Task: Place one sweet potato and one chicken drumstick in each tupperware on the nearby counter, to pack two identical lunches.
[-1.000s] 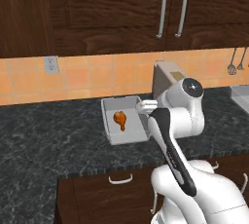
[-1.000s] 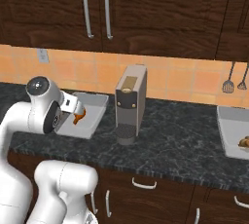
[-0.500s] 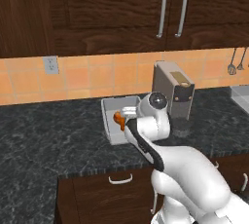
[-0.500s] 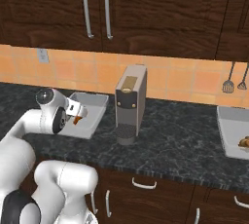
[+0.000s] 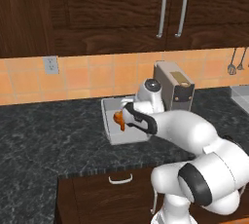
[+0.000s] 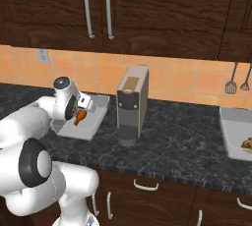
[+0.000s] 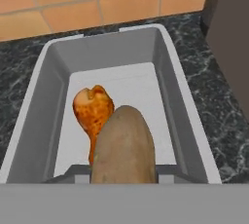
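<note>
Now the long speckled worktop (image 5: 44, 135) runs under dark cabinets, with a tall coffee machine (image 6: 132, 103) standing on it just right of the near tupperware (image 7: 180, 106), a pale-grey flared tray by the tiled wall; a second tupperware (image 6: 231, 136) sits well apart at the far right and seems to hold something brown, too small to tell. The arm bends down over the near tray, and the gripper (image 7: 124, 177) pinches a sweet potato (image 7: 124, 145), dull tan and blunt-ended, above the tray's near end. A glazed orange chicken drumstick (image 7: 92, 108) lies on the tray floor, left of centre. If released from this height, the sweet potato could roll onto the drumstick or tip against the near wall; lowering blindly could press it into the drumstick.
</note>
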Robot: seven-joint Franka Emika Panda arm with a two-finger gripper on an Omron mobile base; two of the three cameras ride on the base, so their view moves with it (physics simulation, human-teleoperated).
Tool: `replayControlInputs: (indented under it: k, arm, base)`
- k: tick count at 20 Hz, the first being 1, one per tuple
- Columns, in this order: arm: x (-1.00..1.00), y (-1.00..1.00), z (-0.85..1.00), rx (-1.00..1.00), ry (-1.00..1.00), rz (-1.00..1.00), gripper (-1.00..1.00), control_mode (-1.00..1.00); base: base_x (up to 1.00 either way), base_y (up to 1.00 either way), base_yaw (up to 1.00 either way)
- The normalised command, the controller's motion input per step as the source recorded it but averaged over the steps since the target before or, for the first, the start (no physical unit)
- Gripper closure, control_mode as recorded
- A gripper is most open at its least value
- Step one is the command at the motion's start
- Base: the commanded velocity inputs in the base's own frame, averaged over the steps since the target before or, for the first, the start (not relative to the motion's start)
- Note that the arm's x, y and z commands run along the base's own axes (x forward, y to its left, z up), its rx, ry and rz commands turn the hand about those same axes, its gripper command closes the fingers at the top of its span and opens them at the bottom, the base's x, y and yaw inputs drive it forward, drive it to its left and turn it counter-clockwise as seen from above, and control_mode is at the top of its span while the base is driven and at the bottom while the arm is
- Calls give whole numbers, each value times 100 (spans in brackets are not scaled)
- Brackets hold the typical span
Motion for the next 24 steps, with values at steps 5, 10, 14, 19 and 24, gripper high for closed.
replayControlInputs:
  k: [5,10,14,19,24]
  arm:
    - [17,0,-35,-6,-6,-3,100,-100]
    - [27,-4,-2,0,0,1,100,-100]
    - [23,-34,0,0,0,4,100,-100]
    - [26,-6,-4,0,0,0,100,-100]
    - [8,13,-13,0,0,0,-100,-100]
  base:
    - [0,0,0]
    - [0,0,0]
    - [0,0,0]
    - [0,0,0]
    - [0,0,0]
